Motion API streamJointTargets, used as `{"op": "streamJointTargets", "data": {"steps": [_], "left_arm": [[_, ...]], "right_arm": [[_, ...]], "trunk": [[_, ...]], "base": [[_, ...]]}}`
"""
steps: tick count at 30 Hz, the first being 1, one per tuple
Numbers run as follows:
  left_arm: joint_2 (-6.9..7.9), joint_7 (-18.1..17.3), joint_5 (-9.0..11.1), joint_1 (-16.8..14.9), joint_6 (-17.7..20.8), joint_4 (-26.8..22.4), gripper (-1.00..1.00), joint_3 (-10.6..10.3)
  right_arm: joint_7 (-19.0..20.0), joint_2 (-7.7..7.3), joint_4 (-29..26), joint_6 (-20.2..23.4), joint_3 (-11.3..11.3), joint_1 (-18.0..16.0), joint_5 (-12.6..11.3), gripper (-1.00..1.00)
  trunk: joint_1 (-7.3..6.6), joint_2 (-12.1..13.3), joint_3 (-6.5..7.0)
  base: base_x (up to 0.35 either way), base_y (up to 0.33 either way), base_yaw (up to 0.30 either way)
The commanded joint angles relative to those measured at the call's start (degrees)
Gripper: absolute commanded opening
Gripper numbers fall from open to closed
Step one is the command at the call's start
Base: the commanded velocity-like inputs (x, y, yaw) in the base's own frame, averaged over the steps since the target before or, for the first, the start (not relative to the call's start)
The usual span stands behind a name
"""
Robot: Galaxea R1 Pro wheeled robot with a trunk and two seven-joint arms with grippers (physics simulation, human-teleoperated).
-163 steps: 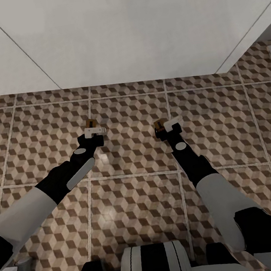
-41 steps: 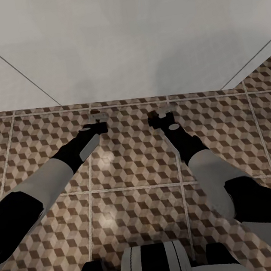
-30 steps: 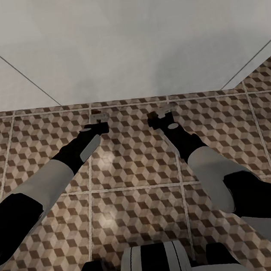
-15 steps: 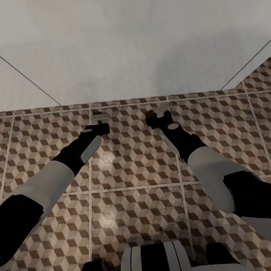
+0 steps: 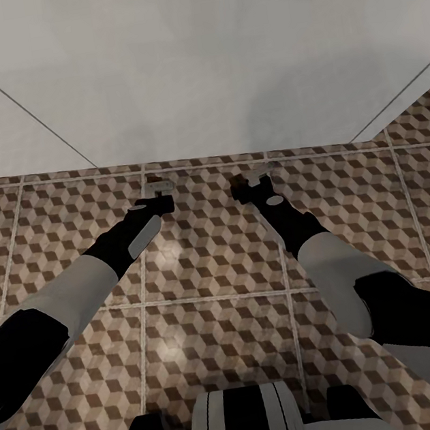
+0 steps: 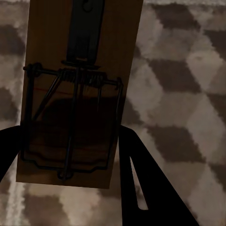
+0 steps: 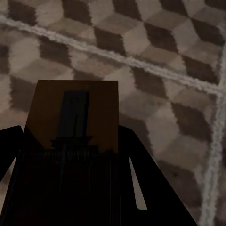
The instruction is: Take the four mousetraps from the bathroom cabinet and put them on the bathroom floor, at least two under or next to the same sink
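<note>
Left gripper (image 6: 70,141) jaws clamped across trap (image 6: 77,89); right gripper (image 7: 70,165) likewise on second trap (image 7: 70,122). Low over floor (image 5: 210,277). Light, stiff boards; grip edges, clear of wire.

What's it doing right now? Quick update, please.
Left gripper shut on a mousetrap. Right gripper shut on another mousetrap. Both low over the floor, near the sink. Nothing in the way.

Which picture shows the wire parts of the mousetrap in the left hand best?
The left wrist view: the mousetrap is large there, spring and wire bar clear. In the head view it is a tiny blurred bit at the left hand.
</note>
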Motion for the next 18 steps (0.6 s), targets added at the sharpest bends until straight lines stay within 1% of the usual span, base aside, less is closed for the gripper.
{"op": "streamJointTargets", "data": {"steps": [1, 8, 10, 12, 18], "left_arm": [[0.09, 0.69, 0.27, -0.06, 0.21, -0.17, -1.0, -0.49], [0.07, 0.74, 0.27, -0.03, 0.21, -0.17, -1.0, -0.52], [0.07, 0.75, 0.27, 0.0, 0.19, -0.13, -1.0, -0.52], [0.06, 0.75, 0.27, 0.19, 0.13, -0.05, -1.0, -0.52], [0.05, 0.75, 0.27, 1.13, -0.09, -0.01, -1.0, -0.52]], "right_arm": [[-0.12, 0.0, -0.02, 0.13, 0.15, -0.02, 0.35, -1.0], [-0.15, 0.0, 0.72, 0.2, 0.17, -0.02, 0.43, -1.0], [-0.18, 0.0, 2.16, 0.19, 0.12, -0.02, 0.4, -1.0], [-0.19, 0.0, 4.75, 0.18, -0.05, -0.02, 0.37, -1.0], [-0.21, 0.0, 6.94, 0.1, -0.25, -0.02, 0.35, -1.0]], "trunk": [[-0.01, -0.01, -0.03], [-0.01, -0.01, -0.03], [-0.01, -0.01, -0.03], [-0.01, -0.01, -0.03], [-0.01, -0.01, -0.03]], "base": [[0.0, 0.0, 0.0], [0.0, 0.0, 0.0], [0.0, 0.0, 0.0], [0.0, 0.0, 0.0], [0.0, 0.0, 0.0]]}}
